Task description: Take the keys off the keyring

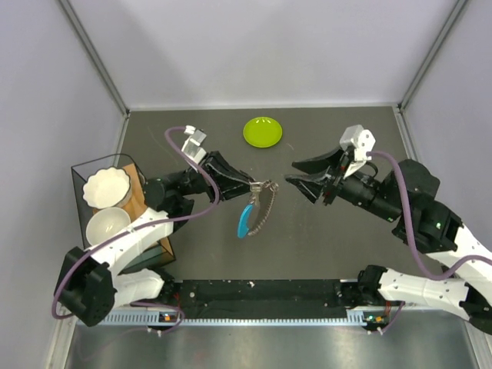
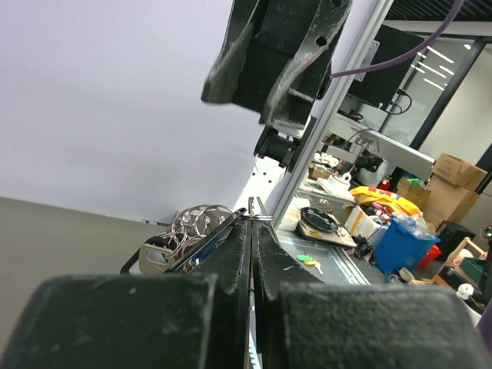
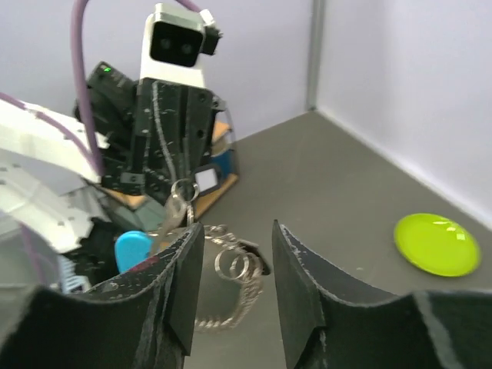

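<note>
My left gripper [image 1: 251, 184] is shut on a split ring of the keyring [image 1: 265, 201] and holds it above the table. The beaded chain and the blue crescent piece [image 1: 245, 220] hang below it. In the left wrist view the fingers [image 2: 231, 254] pinch a thin ring at their tips [image 2: 254, 218], with several more rings [image 2: 198, 223] bunched to the left. My right gripper [image 1: 290, 174] is open and empty, just right of the keyring. In the right wrist view the rings [image 3: 240, 265] and chain hang between its spread fingers [image 3: 184, 284], with the blue piece [image 3: 132, 250] to the left. I cannot make out the keys.
A lime-green plate [image 1: 262, 131] lies at the back centre and also shows in the right wrist view [image 3: 436, 244]. A dark box [image 1: 132, 171] holding two white bowls [image 1: 106, 185] stands at the left. Grey walls close in the table on three sides.
</note>
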Controlling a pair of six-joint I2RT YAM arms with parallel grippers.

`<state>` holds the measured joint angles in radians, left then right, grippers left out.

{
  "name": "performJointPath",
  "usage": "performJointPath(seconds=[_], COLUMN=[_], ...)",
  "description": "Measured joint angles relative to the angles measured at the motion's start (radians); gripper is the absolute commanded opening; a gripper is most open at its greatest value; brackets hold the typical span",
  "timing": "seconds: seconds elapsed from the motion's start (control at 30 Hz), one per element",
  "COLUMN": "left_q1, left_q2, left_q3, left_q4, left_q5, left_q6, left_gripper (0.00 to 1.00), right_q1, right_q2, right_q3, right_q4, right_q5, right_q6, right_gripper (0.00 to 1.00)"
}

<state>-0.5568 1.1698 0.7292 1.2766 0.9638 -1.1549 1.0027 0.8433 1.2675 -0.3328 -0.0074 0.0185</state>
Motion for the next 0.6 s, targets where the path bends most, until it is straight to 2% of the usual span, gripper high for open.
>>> performJointPath(seconds=[0.23, 0.6], left_q1=[0.000, 0.000], left_q2=[-0.045, -0.128], left_q3=[-0.013, -0.015], left_q4=[0.004, -0.052], left_q5=[-0.025, -0.037], left_q6=[0.030, 0.094], left_gripper=[0.00, 0.00], right_q1=[0.000, 0.000], right_q2=[0.040, 0.128], right_q3=[-0.017, -0.017], right_q4=[0.013, 0.012], right_q5=[-0.138, -0.227], right_q6=[0.120, 0.151], right_gripper=[0.33, 0.30])
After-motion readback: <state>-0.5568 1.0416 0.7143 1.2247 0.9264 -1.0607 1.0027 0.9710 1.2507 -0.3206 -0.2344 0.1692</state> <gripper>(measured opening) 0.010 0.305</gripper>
